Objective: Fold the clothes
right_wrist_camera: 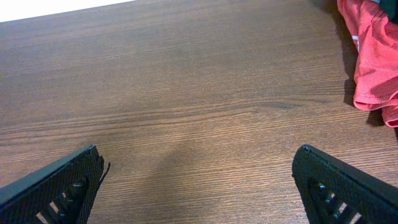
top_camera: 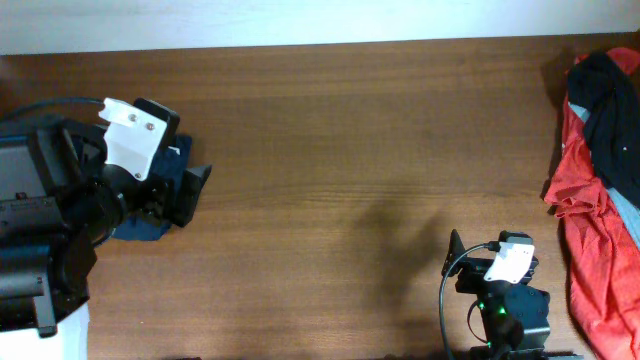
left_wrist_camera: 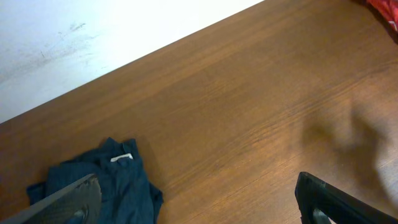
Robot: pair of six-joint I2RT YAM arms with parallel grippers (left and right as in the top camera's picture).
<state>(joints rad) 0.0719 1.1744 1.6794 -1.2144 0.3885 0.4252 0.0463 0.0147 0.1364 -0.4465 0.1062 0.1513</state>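
Shorts (left_wrist_camera: 118,183) of dark navy cloth lie bunched at the far left of the wooden table (top_camera: 350,140), with a small white label (left_wrist_camera: 122,157) showing on top. Over them hangs the left gripper (left_wrist_camera: 199,208), fingers spread wide and gripping nothing; whether one finger touches the cloth I cannot tell. Further right, near the front edge, the right gripper (right_wrist_camera: 199,186) is also spread wide over wood. A red, black and grey heap (top_camera: 590,230) lies at the far right.
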